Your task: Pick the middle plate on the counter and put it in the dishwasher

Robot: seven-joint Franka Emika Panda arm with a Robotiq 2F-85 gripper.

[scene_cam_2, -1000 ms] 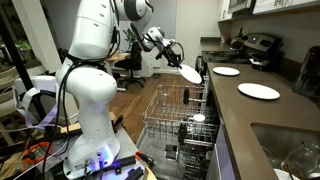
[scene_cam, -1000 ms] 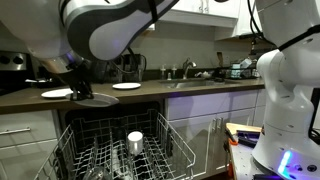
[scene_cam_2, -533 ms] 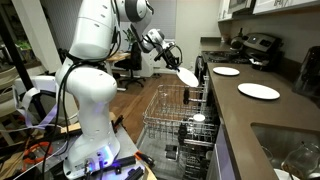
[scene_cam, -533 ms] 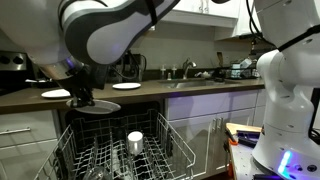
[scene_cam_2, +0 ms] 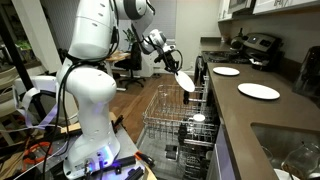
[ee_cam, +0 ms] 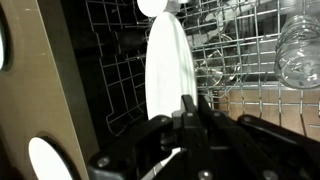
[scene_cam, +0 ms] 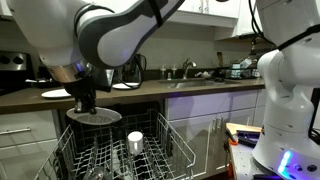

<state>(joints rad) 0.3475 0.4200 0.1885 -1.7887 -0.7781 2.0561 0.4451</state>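
Observation:
My gripper (scene_cam: 85, 103) is shut on the rim of the middle plate (scene_cam: 95, 116), a plain white round plate. I hold it just above the pulled-out wire rack (scene_cam: 120, 150) of the dishwasher. It also shows in an exterior view (scene_cam_2: 184, 79) over the rack (scene_cam_2: 175, 115). In the wrist view the plate (ee_cam: 166, 70) stands edge-on between my fingers (ee_cam: 190, 112), over the rack's tines (ee_cam: 230, 50). Two other white plates (scene_cam_2: 226, 71) (scene_cam_2: 259, 91) lie on the dark brown counter (scene_cam_2: 250, 115).
A clear glass (scene_cam: 135, 142) stands in the rack, seen also in the wrist view (ee_cam: 298, 50). The counter plates show in an exterior view (scene_cam: 126, 86) (scene_cam: 55, 93). A sink (scene_cam_2: 290, 150) and stove (scene_cam_2: 255, 45) lie along the counter. The robot's white base (scene_cam_2: 85, 110) stands beside the open dishwasher.
My gripper has lowered the plate from counter height down toward the dishwasher rack, and the plate has tilted more upright.

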